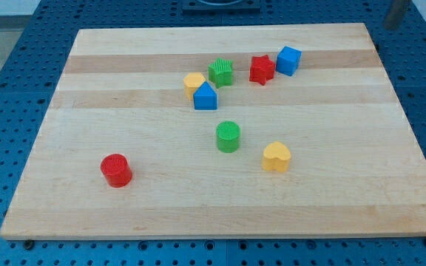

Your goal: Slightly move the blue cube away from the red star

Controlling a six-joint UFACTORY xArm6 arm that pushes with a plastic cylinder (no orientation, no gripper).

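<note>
The blue cube (288, 60) sits near the top of the wooden board (124, 214), right of centre. The red star (262, 69) lies just to its left and slightly lower, touching it or nearly so. A dark rod shows at the view's top right corner, beyond the board's edge. My tip (390, 27) is up and to the right of the blue cube, well apart from all the blocks.
A green star-like block (221, 72) lies left of the red star. Beside it are a yellow block (194, 83) and a blue house-shaped block (205, 97). A green cylinder (228, 137), a yellow heart (276, 157) and a red cylinder (115, 170) lie lower down.
</note>
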